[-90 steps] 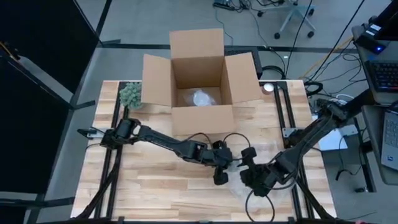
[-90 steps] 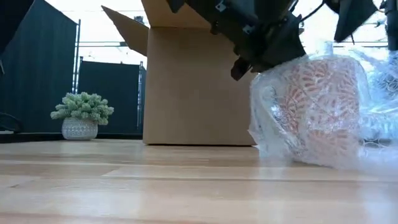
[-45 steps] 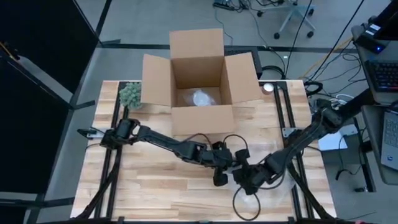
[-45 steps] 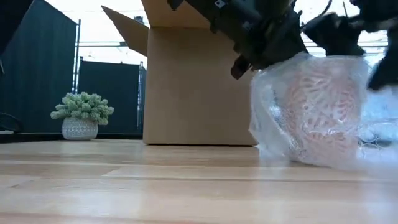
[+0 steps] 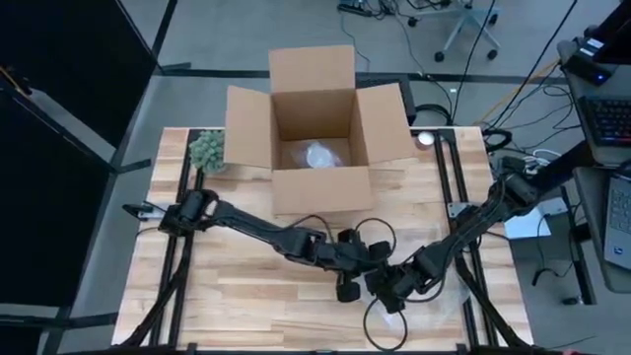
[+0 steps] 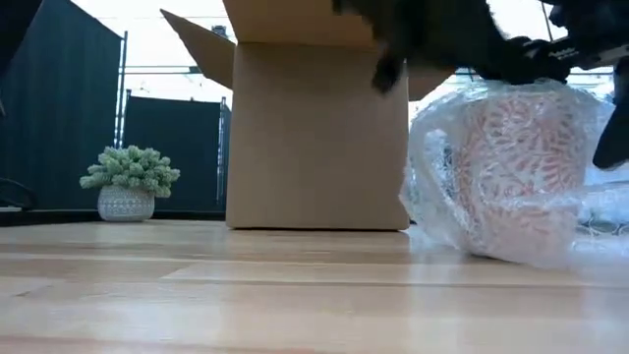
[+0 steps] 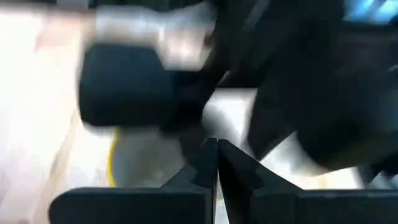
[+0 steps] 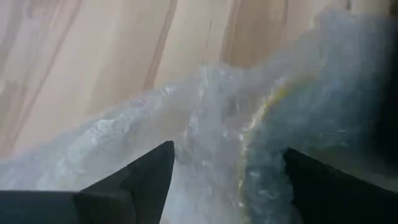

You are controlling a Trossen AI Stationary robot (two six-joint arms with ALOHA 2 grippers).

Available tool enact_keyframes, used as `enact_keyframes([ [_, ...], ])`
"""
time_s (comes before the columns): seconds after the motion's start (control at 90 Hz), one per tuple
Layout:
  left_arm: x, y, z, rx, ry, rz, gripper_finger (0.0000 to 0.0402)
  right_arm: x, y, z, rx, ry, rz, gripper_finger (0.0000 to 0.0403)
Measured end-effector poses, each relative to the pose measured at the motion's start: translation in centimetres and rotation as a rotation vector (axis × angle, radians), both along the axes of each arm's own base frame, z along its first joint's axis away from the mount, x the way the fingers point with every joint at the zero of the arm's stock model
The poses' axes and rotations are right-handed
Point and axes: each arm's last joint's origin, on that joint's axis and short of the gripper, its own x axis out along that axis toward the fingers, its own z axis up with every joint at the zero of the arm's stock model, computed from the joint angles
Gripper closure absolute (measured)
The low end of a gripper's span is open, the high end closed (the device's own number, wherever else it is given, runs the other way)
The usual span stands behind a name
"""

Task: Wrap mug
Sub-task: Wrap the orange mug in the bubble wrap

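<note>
The mug, white with a red pattern, stands on the table near its front edge, inside a loose cover of clear bubble wrap. My right gripper is open, just above the mug's top, and the wrap bulges up between its fingers. In the high view it hides the mug. My left gripper is shut and blurred, just left of the mug. My left gripper's fingertips meet, and blur keeps me from telling whether any wrap is between them. My right gripper comes at the mug from above and from the table's right. Bunched wrap over the mug's rim reaches both open fingers. The mug stands upright on the table.
An open cardboard box with a wrapped white item inside stands at the table's far middle. A small potted plant sits at the far left. Bare wood lies left of the mug, toward the near edge.
My right gripper has moved toward the table's left edge, onto the top of the wrapped mug. My left gripper has drawn up and away from the wrap's upper left side. The wrap has changed shape, and the mug has shifted slightly along the table.
</note>
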Motion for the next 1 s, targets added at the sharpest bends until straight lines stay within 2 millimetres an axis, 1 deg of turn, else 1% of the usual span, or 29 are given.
enact_keyframes([
  [0.111, 0.3, 0.2, -0.7, -0.002, 0.008, 0.001, 0.0402, 0.0, 0.0, 0.1, 0.005, 0.01, -0.002, 0.0167],
  [0.2, 0.6, 0.4, -1.4, -0.002, 0.018, 0.006, 0.0402, 0.0, 0.1, 0.8, 0.005, 0.025, -0.002, 0.0167],
  [0.278, 0.6, 0.5, -1.5, -0.007, 0.026, 0.009, 0.0402, 0.0, 0.1, 2.1, 0.002, 0.041, -0.011, 0.0167],
  [0.4, 0.6, 0.6, -1.6, -0.017, 0.032, 0.021, 0.0402, -0.3, 0.2, 4.8, 0.009, 0.079, -0.068, 0.0167],
  [0.511, 0.6, 0.6, -2.0, -0.014, 0.045, 0.024, 0.0401, -1.5, 0.2, 7.3, 0.027, 0.14, -0.116, 0.0167],
  [0.567, 0.6, 0.6, -2.2, -0.011, 0.053, 0.024, 0.0402, -2.3, 0.3, 8.2, 0.033, 0.16, -0.146, 0.0167],
  [0.633, 0.6, 0.6, -2.2, -0.011, 0.053, 0.024, 0.0402, -3.8, 0.3, 8.9, 0.03, 0.189, -0.186, 0.0167],
  [0.711, 0.6, 0.6, -2.2, -0.013, 0.052, 0.022, 0.0402, -5.5, 0.3, 8.9, 0.018, 0.225, -0.246, 0.0167],
  [0.833, 0.6, 0.6, -2.1, -0.017, 0.048, 0.019, 0.0402, -7.8, 0.3, 7.8, 0.01, 0.257, -0.329, 0.0167],
  [0.911, 0.6, 0.6, -2.1, -0.019, 0.046, 0.017, 0.0402, -9.1, 0.1, 6.6, 0.02, 0.292, -0.386, 0.0167],
  [1.0, 0.6, 0.5, -2.1, -0.021, 0.046, 0.016, 0.0402, -10.7, -0.4, 4.8, 0.023, 0.382, -0.45, 0.0167],
])
